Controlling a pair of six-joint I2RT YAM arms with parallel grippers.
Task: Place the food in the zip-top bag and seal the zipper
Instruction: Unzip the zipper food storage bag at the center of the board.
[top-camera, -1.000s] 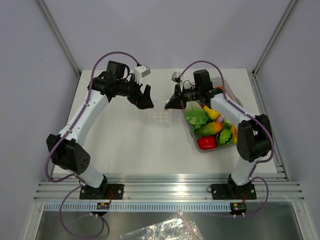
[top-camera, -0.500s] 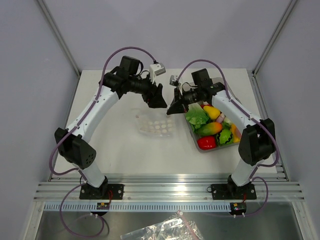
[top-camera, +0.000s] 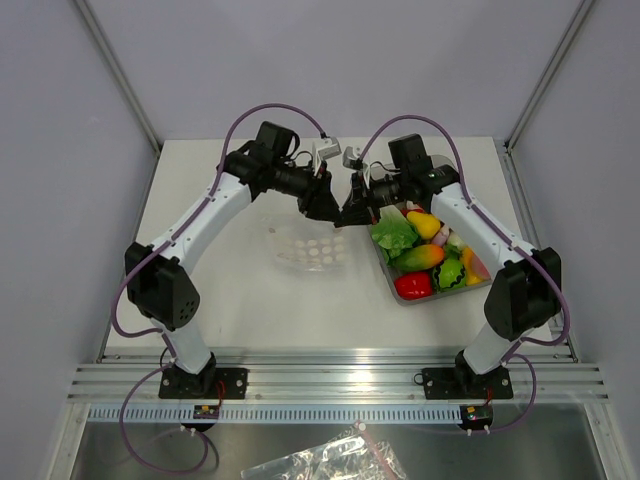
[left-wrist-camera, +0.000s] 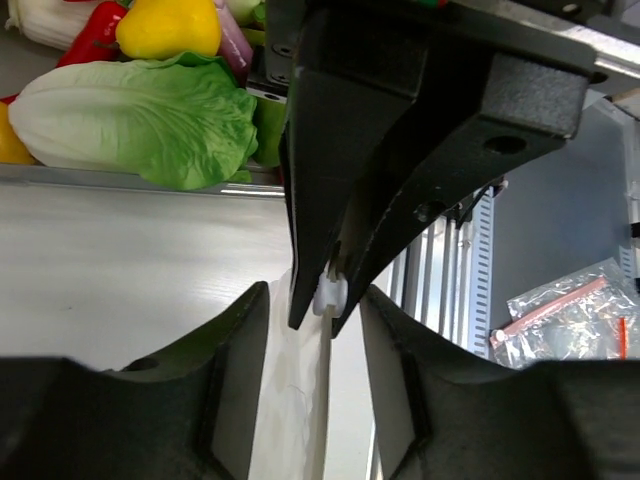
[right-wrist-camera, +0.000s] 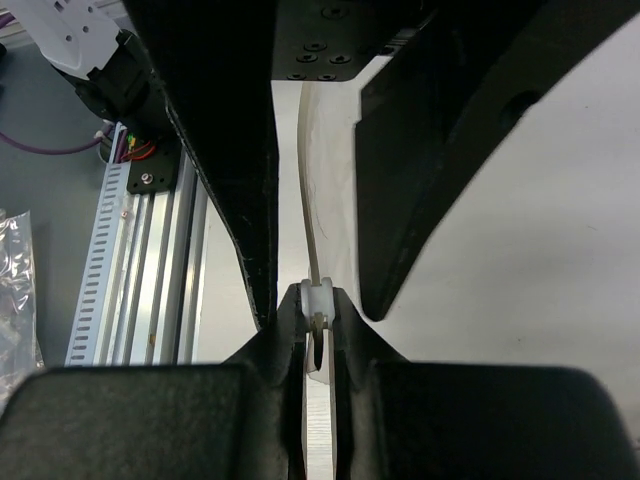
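Right gripper (right-wrist-camera: 317, 300) clenched on the zipper (left-wrist-camera: 330, 293). Left gripper (left-wrist-camera: 314, 298) closing, its fingers (left-wrist-camera: 240, 370) straddling the bag (top-camera: 312, 248) just below that pinch, not touching. Food (top-camera: 420, 257) lies in the tray (top-camera: 384, 262) beside the right gripper.

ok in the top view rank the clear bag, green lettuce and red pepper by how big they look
1. clear bag, clearly the largest
2. green lettuce
3. red pepper, a bit smaller than the lettuce
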